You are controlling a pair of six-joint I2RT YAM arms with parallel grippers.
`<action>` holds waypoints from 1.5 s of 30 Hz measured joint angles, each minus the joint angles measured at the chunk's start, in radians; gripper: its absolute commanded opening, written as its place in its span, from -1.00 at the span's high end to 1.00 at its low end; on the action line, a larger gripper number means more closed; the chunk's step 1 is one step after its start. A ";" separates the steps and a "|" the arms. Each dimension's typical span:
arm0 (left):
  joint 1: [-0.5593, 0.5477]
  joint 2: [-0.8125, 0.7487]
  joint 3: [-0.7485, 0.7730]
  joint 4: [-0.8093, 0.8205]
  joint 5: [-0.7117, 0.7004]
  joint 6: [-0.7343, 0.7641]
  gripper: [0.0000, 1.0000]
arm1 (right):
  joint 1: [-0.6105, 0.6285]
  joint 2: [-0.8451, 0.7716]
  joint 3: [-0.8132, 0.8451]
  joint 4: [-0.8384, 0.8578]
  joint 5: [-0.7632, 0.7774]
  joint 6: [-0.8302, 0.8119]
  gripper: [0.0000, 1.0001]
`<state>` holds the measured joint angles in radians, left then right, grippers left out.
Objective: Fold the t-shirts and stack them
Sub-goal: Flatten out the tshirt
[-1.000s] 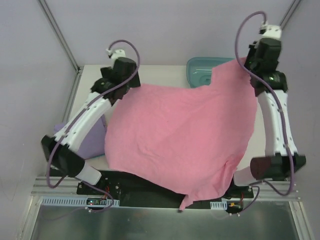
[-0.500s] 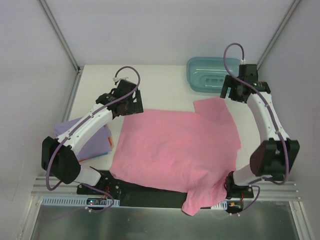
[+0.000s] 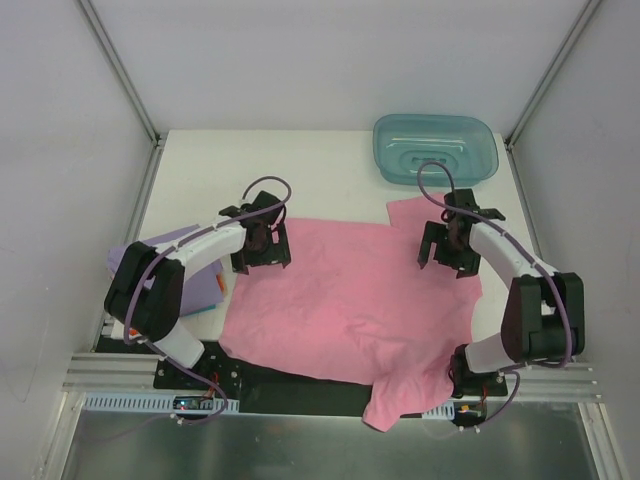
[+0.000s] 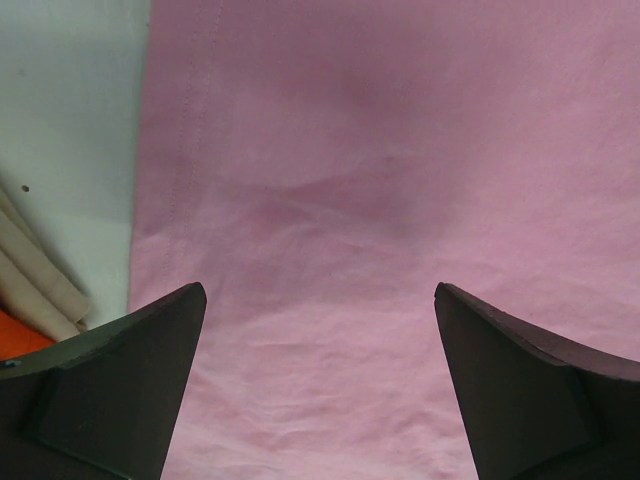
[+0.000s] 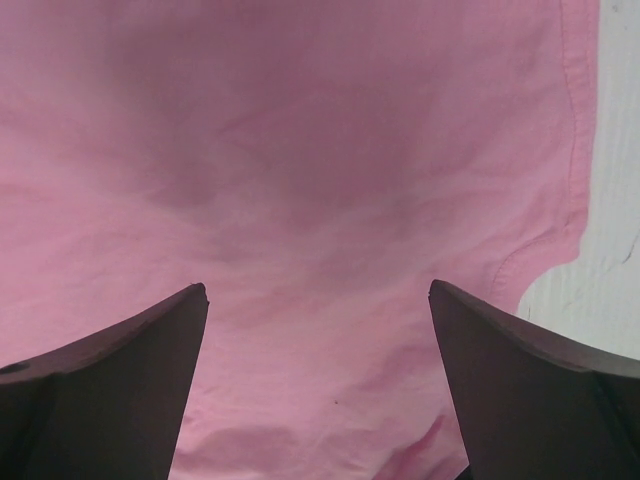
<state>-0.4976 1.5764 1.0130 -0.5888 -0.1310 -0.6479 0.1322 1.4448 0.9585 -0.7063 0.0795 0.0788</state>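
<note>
The pink t-shirt [image 3: 350, 300] lies spread across the middle of the white surface [image 3: 320, 170], mostly flat, with its near part spilling over the front edge by the arm bases and one sleeve sticking out at the far right corner, just short of the teal tub [image 3: 436, 148]. Laid out open like this, it looks ready for the first fold rather than partway through one; I see no folded-over layer yet, only a few soft creases near the centre. The left gripper [image 3: 261, 247] hovers over the shirt's far left corner with its jaws spread wide and nothing between them; the left wrist view shows bare pink cloth between the two dark fingers [image 4: 120, 385], with the shirt's stitched side edge and a strip of surface to one side. The right gripper [image 3: 447, 252] sits over the far right part of the shirt, near the sleeve, equally spread and empty; its wrist view shows pink cloth between the fingers [image 5: 110, 385] and a curved hem at the right. Each one sits above its own corner, probably so that the two can pinch matching points and keep the cloth even when it is folded. The lavender t-shirt [image 3: 185, 270] rests at the left edge of the surface, partly hidden under the left arm, apparently already in a compact bundle where the stack would be built.
</note>
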 measured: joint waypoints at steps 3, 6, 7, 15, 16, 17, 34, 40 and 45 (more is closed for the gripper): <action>0.000 0.051 0.010 0.012 0.000 0.000 -0.99 | -0.028 0.082 0.023 0.009 -0.010 0.000 -0.93; 0.010 0.122 0.038 0.020 0.001 0.000 -0.98 | -0.062 0.183 0.077 0.018 -0.021 0.000 -0.93; 0.016 0.144 0.050 0.022 0.001 0.000 -0.99 | -0.071 0.218 0.103 0.019 -0.023 0.000 -0.93; 0.110 0.255 0.171 0.016 0.030 0.005 -0.99 | -0.105 0.471 0.373 0.009 -0.029 -0.008 -0.93; 0.119 0.269 0.190 0.013 0.034 0.007 -0.99 | -0.108 0.494 0.404 0.005 -0.031 -0.010 -0.93; 0.126 0.282 0.208 0.010 0.037 0.009 -0.99 | -0.112 0.520 0.439 0.002 -0.037 -0.013 -0.93; 0.166 0.389 0.373 0.009 0.083 0.045 -0.99 | -0.157 0.758 0.816 -0.111 -0.109 -0.058 -0.93; 0.166 0.384 0.400 0.012 0.106 0.061 -0.99 | -0.153 0.750 0.867 -0.112 -0.120 -0.100 -0.93; 0.165 0.270 0.329 0.031 0.133 0.058 -0.99 | -0.128 0.535 0.635 -0.084 -0.098 -0.097 -0.93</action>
<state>-0.3328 1.8469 1.3422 -0.5575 0.0021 -0.5896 0.0044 1.9797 1.5932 -0.7902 -0.0181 -0.0185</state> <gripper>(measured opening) 0.993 0.966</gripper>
